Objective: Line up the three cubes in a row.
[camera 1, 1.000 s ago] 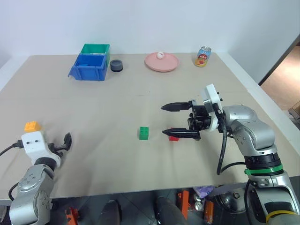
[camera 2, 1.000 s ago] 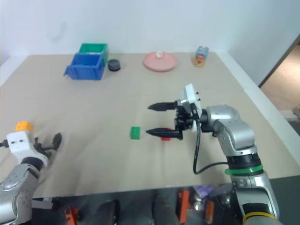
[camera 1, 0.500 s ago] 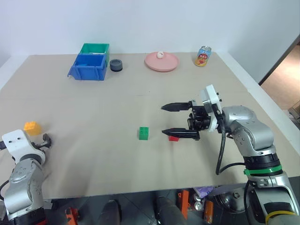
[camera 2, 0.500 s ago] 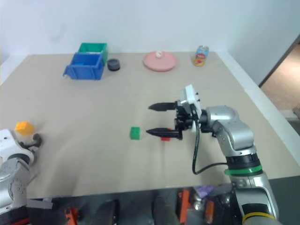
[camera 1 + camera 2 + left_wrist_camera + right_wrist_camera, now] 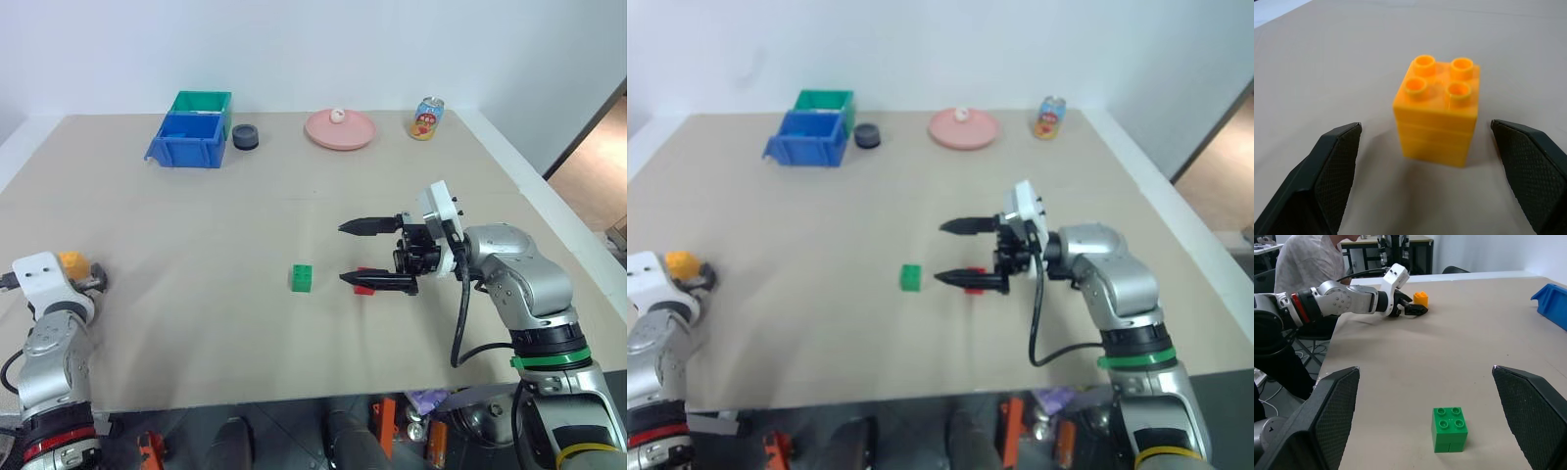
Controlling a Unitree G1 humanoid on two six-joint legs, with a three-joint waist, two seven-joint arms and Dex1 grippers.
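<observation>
Left pincer (image 5: 1425, 147) stands wide open and empty, its fingers either side of the yellow-orange cube (image 5: 1437, 115), which sits upright at the bench's (image 5: 245, 206) far left, dead ahead and untouched. Right pincer (image 5: 358, 252), also agape and empty, hangs mid-bench over the red cube (image 5: 363, 287), half hidden by its lower finger; the green cube (image 5: 301, 277) lies just beside
</observation>
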